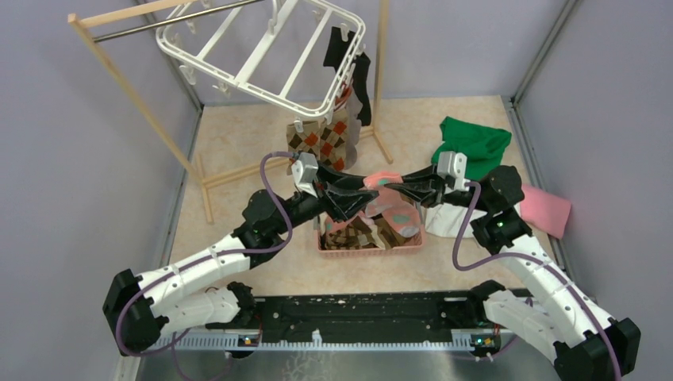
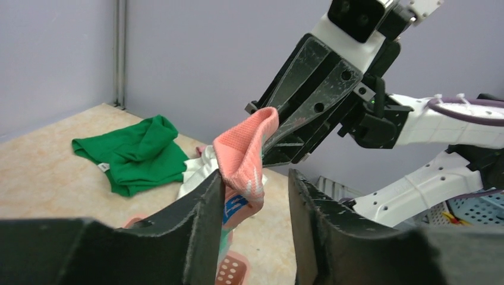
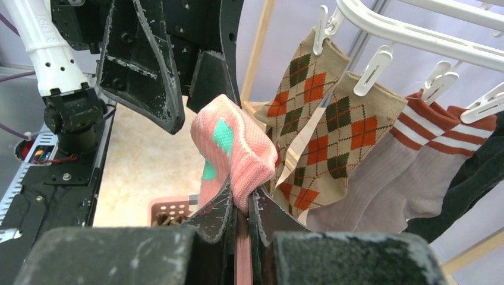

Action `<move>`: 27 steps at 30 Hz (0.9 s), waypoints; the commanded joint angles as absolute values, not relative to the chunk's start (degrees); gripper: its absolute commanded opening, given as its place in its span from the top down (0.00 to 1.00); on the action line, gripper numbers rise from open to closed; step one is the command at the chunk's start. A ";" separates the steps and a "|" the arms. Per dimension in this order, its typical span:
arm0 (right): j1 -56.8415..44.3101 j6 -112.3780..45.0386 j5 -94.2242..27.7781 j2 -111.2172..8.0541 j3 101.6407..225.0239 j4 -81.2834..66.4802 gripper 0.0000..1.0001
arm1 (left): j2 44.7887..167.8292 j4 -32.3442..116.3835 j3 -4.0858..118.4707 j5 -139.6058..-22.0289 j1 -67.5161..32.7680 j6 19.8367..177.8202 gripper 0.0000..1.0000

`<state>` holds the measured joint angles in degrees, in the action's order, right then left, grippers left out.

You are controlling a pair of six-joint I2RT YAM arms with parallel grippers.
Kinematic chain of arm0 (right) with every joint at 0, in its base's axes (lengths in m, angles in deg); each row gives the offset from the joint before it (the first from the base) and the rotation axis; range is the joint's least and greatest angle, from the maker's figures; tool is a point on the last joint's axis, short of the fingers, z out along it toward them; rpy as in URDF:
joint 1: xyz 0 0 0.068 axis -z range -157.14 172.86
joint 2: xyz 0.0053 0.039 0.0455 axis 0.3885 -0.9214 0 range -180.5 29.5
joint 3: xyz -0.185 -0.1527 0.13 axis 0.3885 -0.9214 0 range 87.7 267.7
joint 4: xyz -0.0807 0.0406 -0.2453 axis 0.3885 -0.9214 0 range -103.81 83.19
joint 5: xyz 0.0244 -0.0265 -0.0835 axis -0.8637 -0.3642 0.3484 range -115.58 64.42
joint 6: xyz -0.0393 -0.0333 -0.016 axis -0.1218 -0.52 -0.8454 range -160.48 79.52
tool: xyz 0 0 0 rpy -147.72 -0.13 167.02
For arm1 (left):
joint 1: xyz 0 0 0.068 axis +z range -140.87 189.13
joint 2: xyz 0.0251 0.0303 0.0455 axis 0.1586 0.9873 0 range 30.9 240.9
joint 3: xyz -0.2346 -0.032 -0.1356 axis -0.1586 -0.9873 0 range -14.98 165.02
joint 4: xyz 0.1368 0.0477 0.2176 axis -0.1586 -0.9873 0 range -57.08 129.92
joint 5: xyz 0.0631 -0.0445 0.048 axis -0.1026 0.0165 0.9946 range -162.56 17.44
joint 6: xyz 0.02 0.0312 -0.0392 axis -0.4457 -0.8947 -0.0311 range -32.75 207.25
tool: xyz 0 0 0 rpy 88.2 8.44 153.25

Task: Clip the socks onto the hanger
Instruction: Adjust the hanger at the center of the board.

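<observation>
My right gripper is shut on a pink-teal sock and holds it over the pink basket. The sock's cuff shows in the top view and in the left wrist view. My left gripper is open, its jaws around the sock's cuff, one finger touching it; it shows in the top view. The white hanger hangs at the back from a wooden rack. Two argyle socks, two striped socks and black socks hang clipped to it.
The basket holds more socks. A green cloth, a white cloth and a pink cloth lie on the table to the right. The wooden rack's leg stands at the left, purple walls around.
</observation>
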<state>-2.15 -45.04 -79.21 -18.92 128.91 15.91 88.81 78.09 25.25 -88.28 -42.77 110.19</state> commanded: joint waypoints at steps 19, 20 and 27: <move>-3.16 -52.55 -83.05 -15.80 130.17 4.31 0.37 | 79.81 46.94 34.77 -98.53 -42.99 60.44 1.00; -3.20 -53.21 -83.64 -15.72 130.27 3.03 0.35 | 78.96 43.40 35.78 -98.35 -42.99 56.05 1.00; -3.19 -47.26 -88.30 -17.94 130.41 8.21 0.31 | 81.41 26.41 44.81 -101.69 -42.99 41.11 1.00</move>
